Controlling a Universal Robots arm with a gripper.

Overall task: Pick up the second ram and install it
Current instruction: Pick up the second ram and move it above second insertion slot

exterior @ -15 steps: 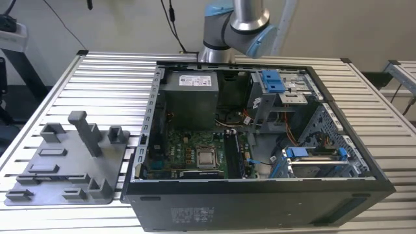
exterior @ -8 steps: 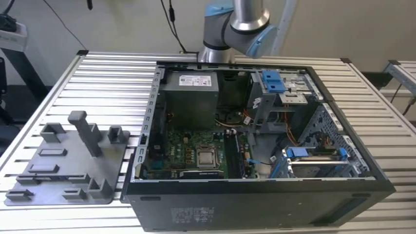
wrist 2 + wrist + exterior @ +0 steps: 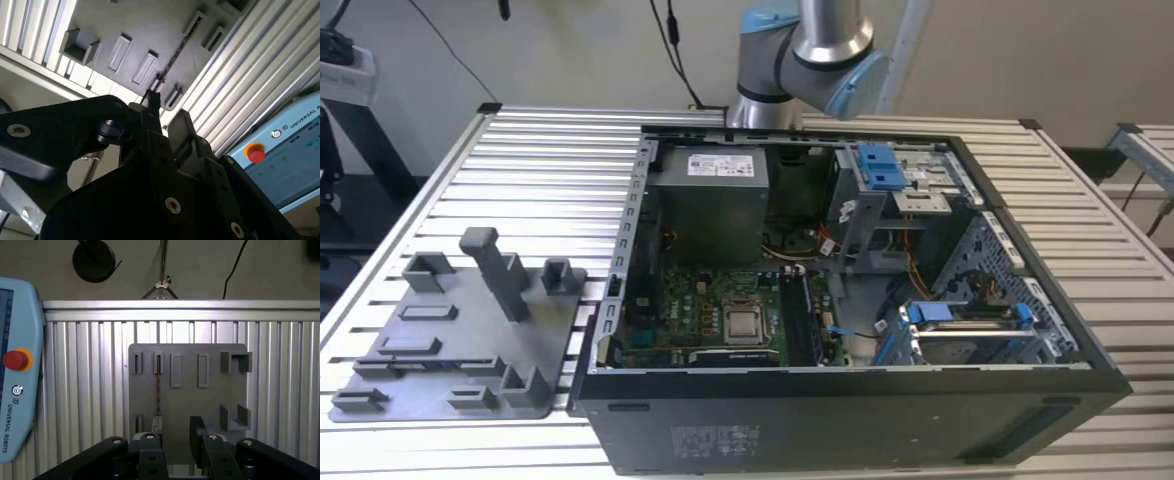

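The second ram (image 3: 158, 385) stands on its edge in a slot of the grey fixture plate (image 3: 210, 400), so it shows as a thin dark line; in the second wrist view the ram (image 3: 172, 55) runs between two slot holders. In the exterior view the ram (image 3: 434, 359) sits near the front of the fixture plate (image 3: 454, 330). My gripper (image 3: 175, 432) hangs high above the plate, open, nothing between its black fingers (image 3: 154, 429). In the second wrist view the gripper (image 3: 166, 114) points toward the ram's near end.
An open computer case (image 3: 854, 400) lies on the slatted table (image 3: 534, 170), right of the fixture plate, with the motherboard (image 3: 720, 320) exposed. A tall grey post (image 3: 491, 270) rises from the plate. A teach pendant (image 3: 15, 380) with a red button lies beside the table.
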